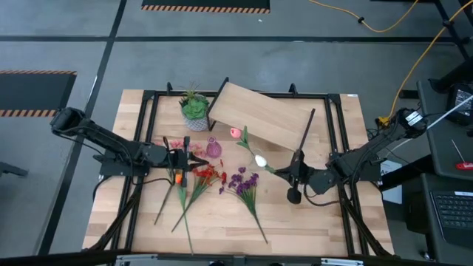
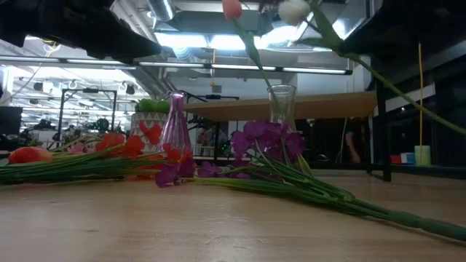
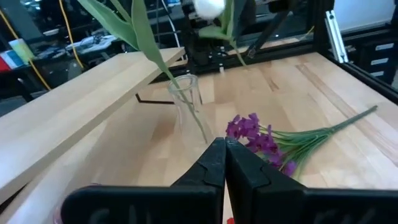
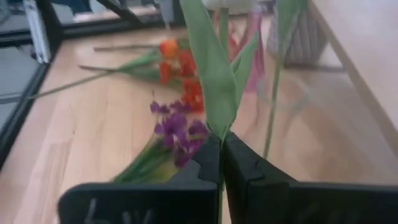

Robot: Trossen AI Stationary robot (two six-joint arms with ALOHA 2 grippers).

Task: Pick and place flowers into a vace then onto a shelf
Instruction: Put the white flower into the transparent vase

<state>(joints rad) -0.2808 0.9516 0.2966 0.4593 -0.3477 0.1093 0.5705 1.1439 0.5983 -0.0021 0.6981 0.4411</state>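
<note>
A clear glass vase stands between my grippers with a pink tulip in it. My right gripper is shut on a white tulip, held in the air beside that vase. My left gripper is shut on nothing and hovers near a small pink vase. An orange tulip, red clusters and purple clusters lie flat on the table. The shelf stands at the far side. My right gripper pinches the white tulip's green stem and a leaf between its two fingertips. The fingers come from the table's right, slanting a little down, roughly in line with the stem. The tulip is lifted clear, and its blossom reaches out past the fingertips.
A spiky green plant in a white pot stands by the shelf's left end. A black metal frame runs around the work area. Bare tabletop lies at the near right.
</note>
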